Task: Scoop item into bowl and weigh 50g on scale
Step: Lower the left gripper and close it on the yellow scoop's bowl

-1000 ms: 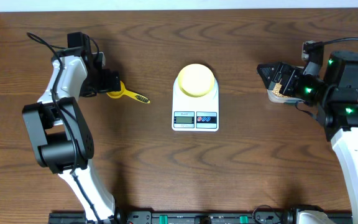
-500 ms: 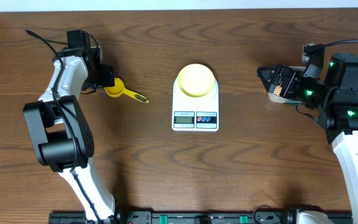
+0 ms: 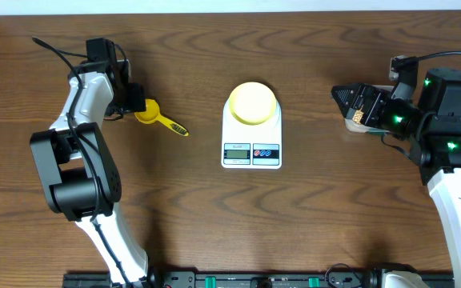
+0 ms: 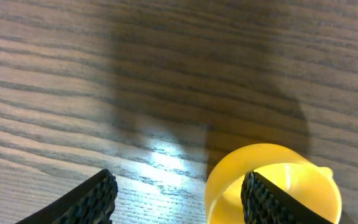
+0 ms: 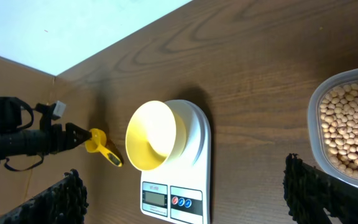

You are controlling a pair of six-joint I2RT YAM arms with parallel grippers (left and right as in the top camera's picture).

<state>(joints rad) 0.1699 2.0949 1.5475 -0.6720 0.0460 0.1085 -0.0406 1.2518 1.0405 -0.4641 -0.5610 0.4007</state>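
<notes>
Bright, even light from above in the overhead view, sharp edge to edge, with only short soft shadows beside both arms on the dark wood-grain counter (image 3: 190, 208). From the left wrist, dimmer: a broad grey shadow ahead of the left claw (image 4: 179, 202), broken by a small white glare patch just in front of it. Crisp focus on the round yellow plastic scoop (image 4: 269, 155). From the right wrist, clear bending toward the edges. Washed-out glare inside the pale yellow-green round bowl (image 5: 157, 140) ahead of the right claw (image 5: 194, 196), and a blown-out white strip far ahead.

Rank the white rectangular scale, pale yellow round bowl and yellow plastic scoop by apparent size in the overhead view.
1. White rectangular scale
2. Pale yellow round bowl
3. Yellow plastic scoop: about bowl-length, but slimmer
</notes>
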